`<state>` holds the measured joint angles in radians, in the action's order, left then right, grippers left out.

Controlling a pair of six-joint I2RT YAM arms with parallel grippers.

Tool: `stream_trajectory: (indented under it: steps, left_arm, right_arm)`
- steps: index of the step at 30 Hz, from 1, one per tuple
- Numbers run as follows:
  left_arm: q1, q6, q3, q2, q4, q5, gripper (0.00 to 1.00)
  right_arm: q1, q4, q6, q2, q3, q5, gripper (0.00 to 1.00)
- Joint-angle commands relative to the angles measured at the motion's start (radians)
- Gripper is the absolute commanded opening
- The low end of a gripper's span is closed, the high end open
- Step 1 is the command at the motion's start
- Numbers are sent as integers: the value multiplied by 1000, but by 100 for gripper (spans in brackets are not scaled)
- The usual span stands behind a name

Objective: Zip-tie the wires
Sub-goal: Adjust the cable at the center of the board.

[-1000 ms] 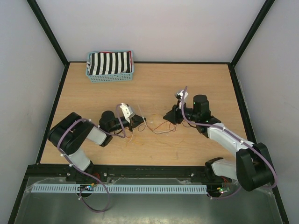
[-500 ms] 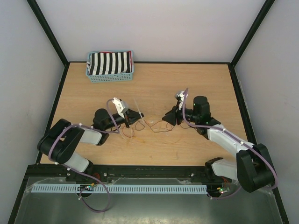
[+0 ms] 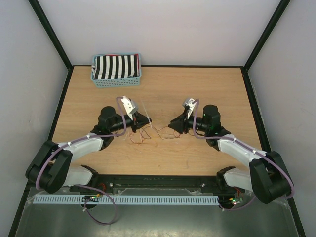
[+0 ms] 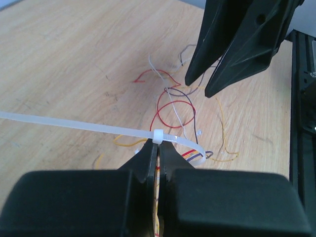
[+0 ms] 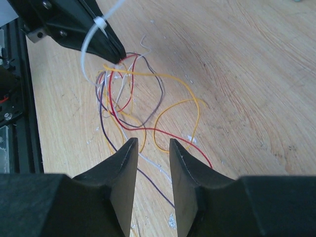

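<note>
Left end effector is clenched on the zip tie at its head, the strap running out to one side. The wires trail from that tip in a loose tangle on the bench. Right end effector is over the tangle, jaws parted, empty.

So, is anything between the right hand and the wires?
Nothing visible. The open right hand sits over the near strands of the wires. The left hand, shut on the zip tie, is at their far end, off that path.
</note>
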<state>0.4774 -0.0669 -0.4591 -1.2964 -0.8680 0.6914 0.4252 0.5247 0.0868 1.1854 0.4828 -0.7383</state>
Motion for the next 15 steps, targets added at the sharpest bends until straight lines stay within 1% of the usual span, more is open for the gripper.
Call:
stream_trajectory:
  steps: [1,4,7,10,12,15]
  left_arm:
    - [1,11,-45,27,110,20,0]
    - [2,17,-60,29,147,25,0]
    - [3,18,-63,25,151,29,0]
    - [2,18,-66,26,160,28,0]
    - [3,15,-73,27,172,28,0]
    - [3,7,-83,27,188,26,0]
  right_arm:
    - [26,84,-41,1,-9,-10,41]
    - [29,103,-73,-4,-19,15,41]
    - [30,132,-78,4,-21,7,41]
    - [37,174,-61,20,-22,-39,36]
    - [56,178,-74,27,-19,-54,33]
    - [88,185,-97,29,-32,-63,30]
